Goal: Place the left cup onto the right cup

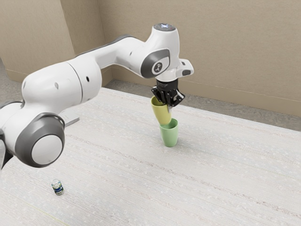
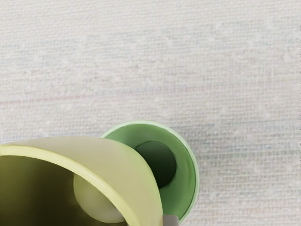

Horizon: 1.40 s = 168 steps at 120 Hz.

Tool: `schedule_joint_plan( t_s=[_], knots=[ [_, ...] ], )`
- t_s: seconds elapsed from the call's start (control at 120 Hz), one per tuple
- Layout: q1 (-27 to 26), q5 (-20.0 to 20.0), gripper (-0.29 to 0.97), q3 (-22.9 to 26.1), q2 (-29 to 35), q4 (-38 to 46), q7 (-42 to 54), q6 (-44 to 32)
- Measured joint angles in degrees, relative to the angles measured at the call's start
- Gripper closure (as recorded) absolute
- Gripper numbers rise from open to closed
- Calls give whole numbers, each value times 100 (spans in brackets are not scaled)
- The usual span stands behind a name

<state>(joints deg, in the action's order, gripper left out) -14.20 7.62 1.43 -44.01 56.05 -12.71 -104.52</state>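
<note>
Nearest the camera on the pale table (image 1: 225,179), a small blue-and-white tin can (image 1: 57,187) is standing at eight o'clock from the cups. Farther back, the black two-finger gripper (image 1: 168,98) is pinching the rim of the tilted yellow-green plastic cup (image 1: 161,113), whose base is dipping into the upright green plastic cup (image 1: 169,133) at its five o'clock.

Nothing readable is coming through here. The small can (image 1: 57,187) standing on the bench (image 1: 211,179) is wearing a blue-and-white label, its print too small to make out. The arm (image 1: 61,89) is showing one tiny unreadable mark.
</note>
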Motion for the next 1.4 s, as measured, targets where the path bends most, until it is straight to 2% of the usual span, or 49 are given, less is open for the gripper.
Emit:
schedule_joint_plan(
  t_s=[0.608, 0.825, 0.992, 1.083, 1.225, 1.4],
  knots=[
    [-45, -43, 79, -19, -129, 52, 53, -336],
    [-32, -263, 78, -32, -80, 202, 57, -368],
    [-31, -425, 42, -38, -34, 249, 34, -373],
    [-47, -453, 27, -120, 179, 481, 24, -368],
    [-107, -450, 14, -166, 783, 1071, 13, -369],
    [-216, -455, 6, -173, 1691, 1882, 6, -332]
  ],
)
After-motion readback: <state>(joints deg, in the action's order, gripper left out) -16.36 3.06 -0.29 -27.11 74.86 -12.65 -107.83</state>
